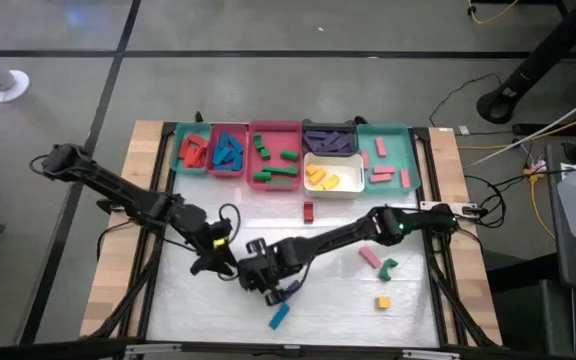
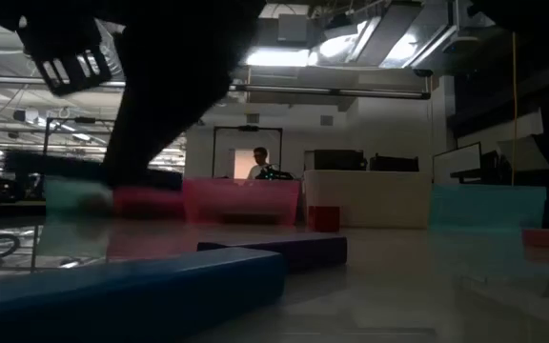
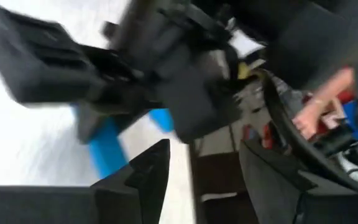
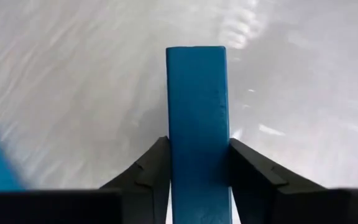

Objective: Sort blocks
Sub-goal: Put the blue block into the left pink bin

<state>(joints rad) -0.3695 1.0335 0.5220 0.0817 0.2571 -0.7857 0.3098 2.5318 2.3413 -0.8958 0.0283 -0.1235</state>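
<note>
My right gripper (image 1: 268, 283) (image 4: 197, 163) is over the near middle of the table, shut on a blue bar block (image 4: 197, 93). My left gripper (image 1: 211, 257) (image 3: 204, 171) hovers just to its left, open and empty. Loose blocks lie flat on the white mat: a light blue one (image 1: 279, 316) (image 2: 122, 286) near the front edge, a dark purple one (image 2: 284, 250), a red one (image 1: 309, 211), and pink (image 1: 369, 257), green (image 1: 388, 267) and yellow (image 1: 382, 301) ones to the right. My right gripper pinches the blue bar's long side faces (image 4: 197, 146) between its two fingers. The bar lies along the fingers and sticks out well past their tips. Whether its far end touches the mat, I cannot tell.
Trays stand in a row along the far edge: teal holding red (image 1: 193, 152) blocks, pink holding blue (image 1: 228, 152) ones, pink holding green blocks (image 1: 275, 160), dark holding purple ones (image 1: 330, 140), white holding yellow ones (image 1: 333, 177), teal holding pink ones (image 1: 388, 160). The two arms are close together. A person shows far behind.
</note>
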